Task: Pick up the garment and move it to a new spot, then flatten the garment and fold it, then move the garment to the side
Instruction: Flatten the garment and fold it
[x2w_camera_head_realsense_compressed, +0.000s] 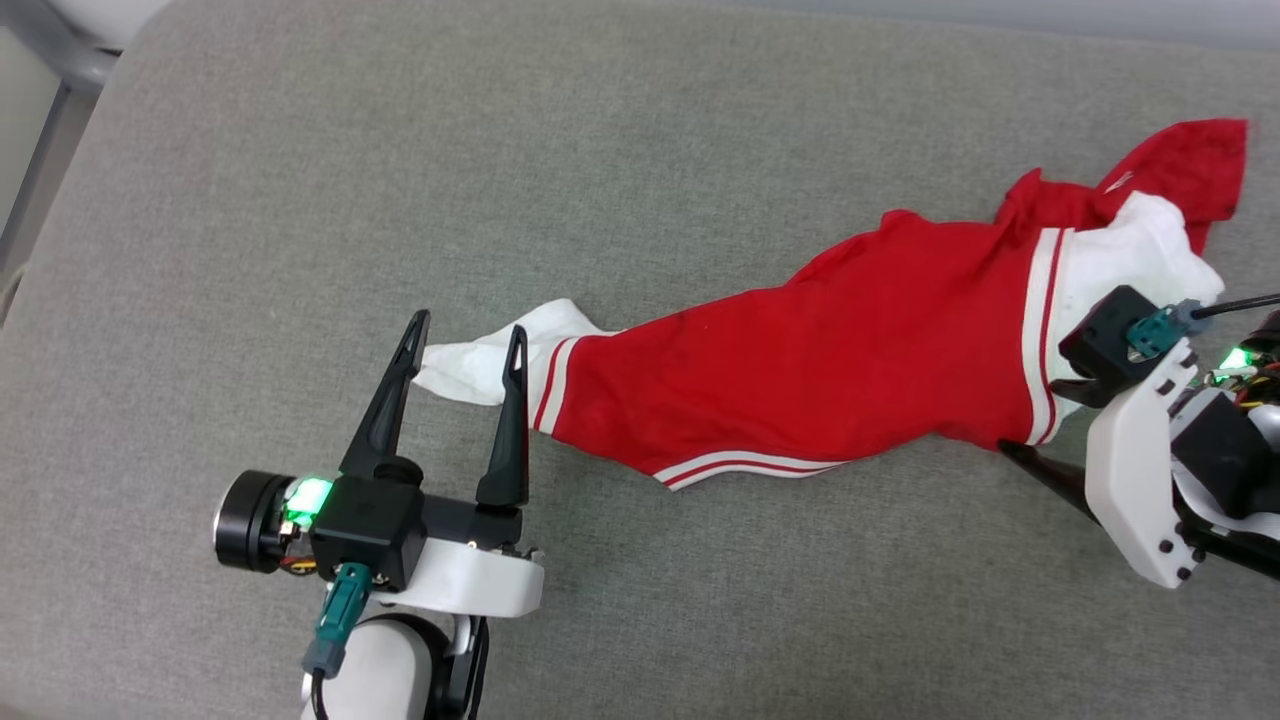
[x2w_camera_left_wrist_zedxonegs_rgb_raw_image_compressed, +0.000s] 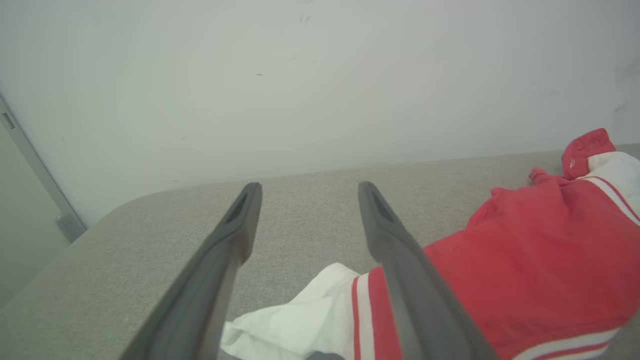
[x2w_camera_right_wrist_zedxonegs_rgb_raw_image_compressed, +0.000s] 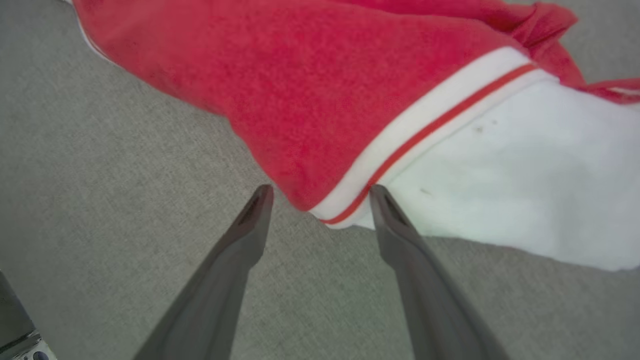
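Red crumpled jersey (x2w_camera_head_realsense_compressed: 800, 370) with white sleeves lies stretched across grey woven surface (x2w_camera_head_realsense_compressed: 300, 200). We see left gripper (x2w_camera_head_realsense_compressed: 470, 323) splayed wide above one sleeve (x2w_camera_head_realsense_compressed: 475, 368); right gripper (x2w_camera_right_wrist_zedxonegs_rgb_raw_image_compressed: 320, 189) wide, perhaps touching opposite striped trim (x2w_camera_right_wrist_zedxonegs_rgb_raw_image_compressed: 425, 130).

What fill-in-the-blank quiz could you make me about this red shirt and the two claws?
1. The garment has a red body and ___ sleeves.
2. It lies stretched out on a ___ padded surface.
3. The left gripper is ___, with a sleeve end below its fingers.
4. The right gripper, open too, points at the other ___.
Missing words: white; grey; open; sleeve.
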